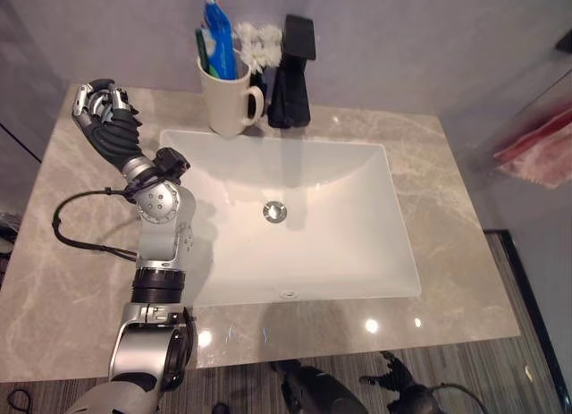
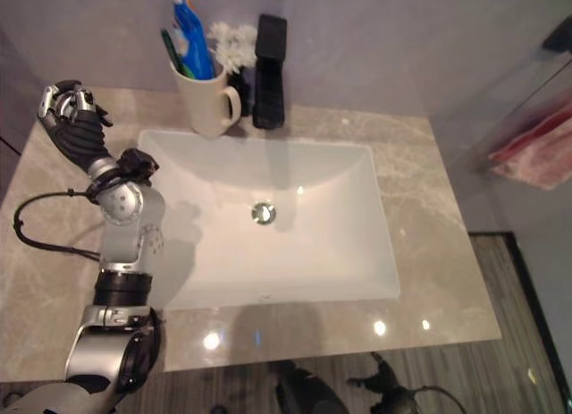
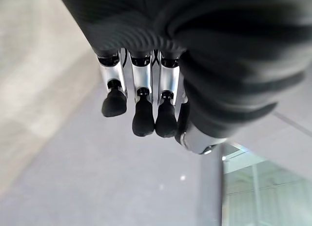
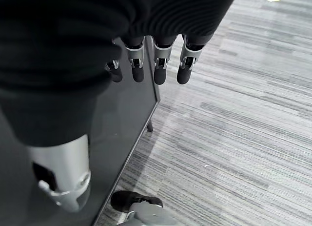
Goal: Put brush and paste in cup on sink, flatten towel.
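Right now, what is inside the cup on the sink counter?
The cup holds a blue paste tube and a dark green brush handle, both standing up. Their lower ends are hidden by the cup wall.

1. The left arm rises from the lower left of the eye views, its silver-grey forearm upright and the wrist bent back toward the far left.
2. The left hand [image 1: 105,113] is raised at the end of that wrist, dark ribbed cover facing the camera — its fingers [image 3: 142,119] are curled inward and hold nothing.
3. The right hand [image 1: 396,378] hangs low at the bottom edge of the eye views, right of centre.
4. In the right wrist view the right hand's fingers [image 4: 161,71] hang down in a relaxed row — nothing between them and the thumb.
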Controlling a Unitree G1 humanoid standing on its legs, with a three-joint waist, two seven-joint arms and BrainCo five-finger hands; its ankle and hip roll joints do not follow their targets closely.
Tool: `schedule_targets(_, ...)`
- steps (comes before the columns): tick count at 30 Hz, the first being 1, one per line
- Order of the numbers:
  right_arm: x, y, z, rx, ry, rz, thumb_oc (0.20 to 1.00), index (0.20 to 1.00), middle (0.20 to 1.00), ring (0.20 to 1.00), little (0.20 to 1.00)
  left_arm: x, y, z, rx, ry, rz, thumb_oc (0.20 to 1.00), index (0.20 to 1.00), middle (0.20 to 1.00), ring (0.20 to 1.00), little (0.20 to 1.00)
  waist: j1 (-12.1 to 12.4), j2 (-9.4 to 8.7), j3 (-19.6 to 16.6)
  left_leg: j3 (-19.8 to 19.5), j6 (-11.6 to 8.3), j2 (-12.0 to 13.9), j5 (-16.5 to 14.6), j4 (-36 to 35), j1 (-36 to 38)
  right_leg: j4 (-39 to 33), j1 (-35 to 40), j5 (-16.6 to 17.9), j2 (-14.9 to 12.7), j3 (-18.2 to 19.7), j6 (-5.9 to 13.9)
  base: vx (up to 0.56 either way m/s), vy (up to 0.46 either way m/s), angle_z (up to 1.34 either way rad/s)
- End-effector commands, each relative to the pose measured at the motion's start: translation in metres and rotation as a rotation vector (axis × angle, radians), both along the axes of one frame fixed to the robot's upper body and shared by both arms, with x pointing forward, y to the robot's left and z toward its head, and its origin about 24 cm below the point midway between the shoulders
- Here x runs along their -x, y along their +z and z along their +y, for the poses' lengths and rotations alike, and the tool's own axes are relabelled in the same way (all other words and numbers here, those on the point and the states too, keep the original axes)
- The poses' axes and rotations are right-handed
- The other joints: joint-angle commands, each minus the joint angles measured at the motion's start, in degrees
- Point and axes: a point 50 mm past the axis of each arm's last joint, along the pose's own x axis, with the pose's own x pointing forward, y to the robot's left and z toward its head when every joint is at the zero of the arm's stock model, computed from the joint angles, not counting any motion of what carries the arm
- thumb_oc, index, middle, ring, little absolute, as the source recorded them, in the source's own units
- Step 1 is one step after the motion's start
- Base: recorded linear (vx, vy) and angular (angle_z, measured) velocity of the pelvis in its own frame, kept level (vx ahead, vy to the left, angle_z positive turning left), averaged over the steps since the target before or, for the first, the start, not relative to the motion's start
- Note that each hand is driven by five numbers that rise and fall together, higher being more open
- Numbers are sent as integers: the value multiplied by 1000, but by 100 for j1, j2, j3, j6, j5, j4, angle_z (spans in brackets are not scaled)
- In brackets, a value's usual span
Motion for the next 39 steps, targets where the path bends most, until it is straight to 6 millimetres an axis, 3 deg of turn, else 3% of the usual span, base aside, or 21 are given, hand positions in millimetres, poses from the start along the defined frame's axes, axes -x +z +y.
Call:
schedule_targets(1, 25, -4, -19, 39, -46, 77, 1000, 1000, 1000, 1000, 1000, 18, 5, 9, -189, 63, -64, 200, 200, 200, 200, 200, 220, 176, -277, -61, 80, -211, 424, 19, 399, -6, 142, -302, -277, -97, 680, -73, 73, -2)
schedule_targets(4, 27, -5, -21, 42, -64, 88, 1000, 1000, 1000, 1000, 1000, 31, 1, 17, -248, 106, -64, 200, 200, 200, 200, 200, 295, 197, -285, -110, 138, -280, 364, 19, 441, 7, 211, -265, -336, -89, 715, -84, 58, 2)
schedule_targets(8, 29, -6, -23, 32, -111, 95, 1000, 1000, 1000, 1000, 1000, 66, -28, 57, -312, 235, 39, 200, 200, 200, 200, 200, 541, 244, -269, -236, 279, -467, 221, 19, 530, 39, 318, -166, -516, -111, 785, -126, 80, 12)
schedule_targets(11, 31, -6, -26, 28, -135, 110, 1000, 1000, 1000, 1000, 1000, 101, -65, 91, -357, 307, 228, 200, 200, 200, 200, 200, 710, 220, -212, -369, 395, -670, 167, 19, 583, 93, 402, -48, -742, -131, 851, -165, 92, 19)
schedule_targets(12, 32, -6, -26, 29, -134, 112, 1000, 1000, 1000, 1000, 1000, 102, -66, 91, -357, 307, 230, 200, 200, 200, 200, 200, 702, 257, -222, -377, 409, -639, 120, 19, 612, 76, 442, -90, -717, -150, 858, -199, 91, 35)
schedule_targets(13, 33, -6, -31, 27, -174, 122, 1000, 1000, 1000, 1000, 1000, 124, -93, 111, -337, 340, 380, 200, 200, 200, 200, 200, 830, 227, -170, -442, 492, -804, 124, 39, 619, 165, 450, -7, -866, -156, 900, -84, 89, 33)
schedule_targets(14, 34, -6, -31, 27, -173, 124, 1000, 1000, 1000, 1000, 1000, 124, -93, 112, -337, 340, 381, 200, 200, 200, 200, 200, 827, 265, -175, -448, 506, -770, 79, 31, 655, 150, 491, -49, -837, -173, 906, -253, 137, 19)
schedule_targets(15, 35, -7, -32, 29, -183, 133, 1000, 1000, 1000, 1000, 1000, 142, -123, 127, -284, 390, 538, 200, 200, 200, 200, 200, 938, 261, -124, -515, 564, -871, 82, 89, 630, 183, 515, 1, -931, -192, 943, -118, 87, 15)
schedule_targets(23, 45, -8, -34, 27, -212, 158, 1000, 1000, 1000, 1000, 1000, 168, -174, 128, -241, 329, 793, 200, 200, 200, 200, 200, 1034, 182, 2, -530, 727, -1175, -1, 341, 582, 196, 532, 242, -1194, -233, 1035, -118, 62, 10)
schedule_targets(24, 44, -8, -34, 26, -231, 152, 1000, 1000, 1000, 1000, 1000, 180, -203, 132, -111, 351, 887, 200, 200, 200, 200, 200, 1047, 141, 38, -524, 767, -1261, 15, 393, 553, 173, 510, 354, -1255, -200, 1069, -141, 66, 0)
schedule_targets(25, 46, -9, -33, 23, -234, 156, 1000, 1000, 1000, 1000, 1000, 185, -218, 135, -21, 361, 926, 200, 200, 200, 200, 200, 1026, 118, 72, -526, 789, -1305, 36, 399, 529, 168, 476, 405, -1284, -136, 1086, -141, 65, 2)
schedule_targets(26, 46, -9, -32, 23, -234, 155, 1000, 1000, 1000, 1000, 1000, 184, -218, 135, -21, 360, 925, 200, 200, 200, 200, 200, 1030, 112, 73, -523, 791, -1309, 38, 400, 525, 168, 472, 407, -1287, -132, 1088, -93, 43, -5)
schedule_targets(28, 44, -9, -32, 21, -253, 147, 1000, 1000, 1000, 1000, 1000, 196, -244, 137, 201, 400, 943, 200, 200, 200, 200, 200, 962, 88, 138, -525, 807, -1333, 97, 429, 459, 200, 370, 543, -1288, 80, 1115, -92, 22, -5)
schedule_targets(29, 43, -8, -32, 21, -254, 142, 1000, 1000, 1000, 1000, 1000, 194, -247, 137, 210, 384, 953, 200, 200, 200, 200, 200, 943, 93, 178, -510, 817, -1322, 113, 453, 428, 223, 326, 485, -1264, 114, 1097, -123, 33, -2)
schedule_targets(30, 46, -9, -33, 25, -275, 146, 1000, 1000, 1000, 1000, 1000, 203, -271, 133, 323, 382, 1034, 200, 200, 200, 200, 200, 892, 137, 246, -519, 828, -1297, 130, 508, 397, 338, 312, 370, -1196, 184, 1071, -122, 32, -4)
schedule_targets(32, 48, -9, -33, 26, -279, 151, 1000, 1000, 1000, 1000, 1000, 202, -280, 128, 368, 350, 1058, 200, 200, 200, 200, 200, 855, 145, 285, -496, 851, -1308, 186, 532, 320, 573, 236, 123, -1130, 118, 982, -141, 32, -12)
schedule_targets(34, 52, -9, -39, 49, -295, 167, 1000, 1000, 1000, 1000, 1000, 220, -309, 114, 501, 299, 1169, 200, 200, 200, 200, 200, 885, 264, 334, -423, 850, -1223, 248, 522, 258, 1061, 319, -437, -978, -247, 769, -155, 25, -1)
schedule_targets(35, 54, -9, -42, 58, -298, 187, 1000, 1000, 1000, 1000, 1000, 228, -324, 103, 653, 265, 1151, 200, 200, 200, 200, 200, 904, 303, 323, -356, 843, -1189, 342, 490, 198, 1260, 390, -633, -920, -430, 707, -127, 5, 0)
schedule_targets(36, 56, -9, -44, 62, -299, 203, 1000, 1000, 1000, 1000, 1000, 231, -332, 94, 710, 206, 1176, 341, 341, 341, 341, 341, 915, 355, 298, -316, 826, -1122, 390, 444, 183, 1344, 519, -803, -882, -562, 682, -122, -18, -24)
schedule_targets(38, 55, -6, -55, 68, -342, 212, 1000, 1000, 1000, 1000, 1000, 254, -358, 70, 599, -56, 1522, 1000, 1000, 1000, 1000, 1000, 920, 486, 206, -179, 781, -958, 566, 361, 49, 1544, 748, -1052, -857, -699, 648, -107, -24, -60)
schedule_targets(39, 55, -5, -58, 70, -347, 219, 1000, 1000, 1000, 1000, 1000, 262, -364, 65, 548, -113, 1629, 1000, 1000, 1000, 1000, 1000, 922, 530, 173, -121, 760, -908, 592, 317, 37, 1457, 897, -1116, -889, -745, 644, -125, 1, -63)
